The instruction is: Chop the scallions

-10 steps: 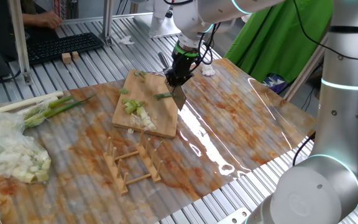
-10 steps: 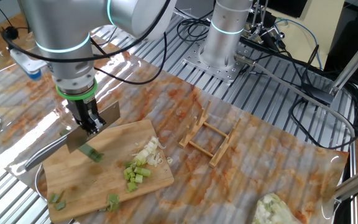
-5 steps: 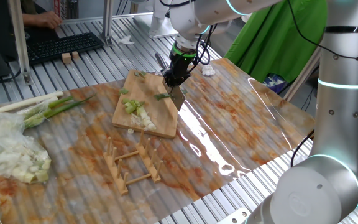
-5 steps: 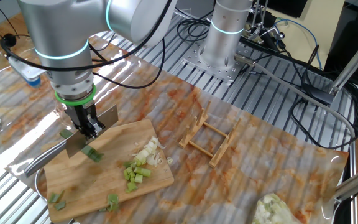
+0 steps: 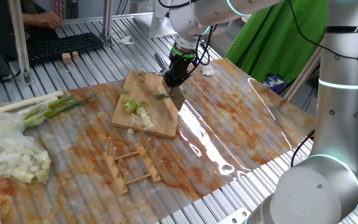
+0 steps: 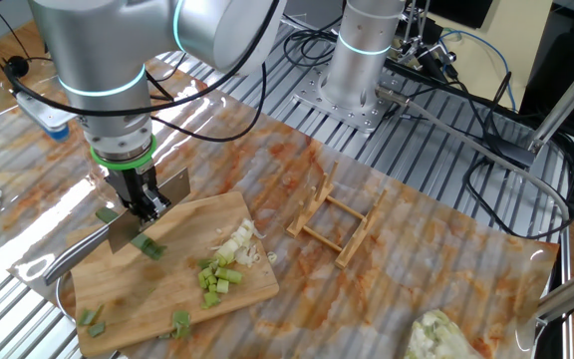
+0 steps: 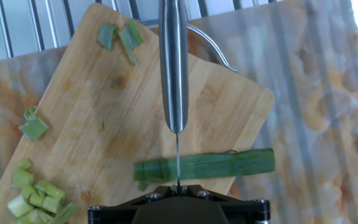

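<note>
- So we see the pincer [image 6: 144,204] pointing straight down over the cutting board [image 6: 138,289], clamped tight on a knife [image 6: 118,231], no gap between the fingers that we can make out.
- The knife handle [image 7: 173,59] is shiny metal and sticks out past the far edge of the board in the hand view; the blade [image 5: 178,98] shows as a flat grey plate under the pincer.
- In the hand view the blade is edge-on, just a thin line, and it sits right across a green scallion piece [image 7: 204,167] lying crosswise near the board's edge. One end of that piece hangs over the board's edge above the bench [image 5: 241,124].
- More scallion bits are scattered on the board: a small pile of pale white and green chunks [image 6: 225,264] toward the middle, a few green scraps [image 7: 120,38] near the far corner, and a couple more [image 6: 90,318] at the near end in the other fixed view.
- A bundle of long whole stalks [image 5: 39,107] lies off to the side on the bench, well apart from the board, next to a pale heap in clear plastic [image 5: 11,152].
- A small wooden rack [image 5: 132,163] stands on the bench just beside the board.
- The bench has a glossy, orange-stained cover.
</note>
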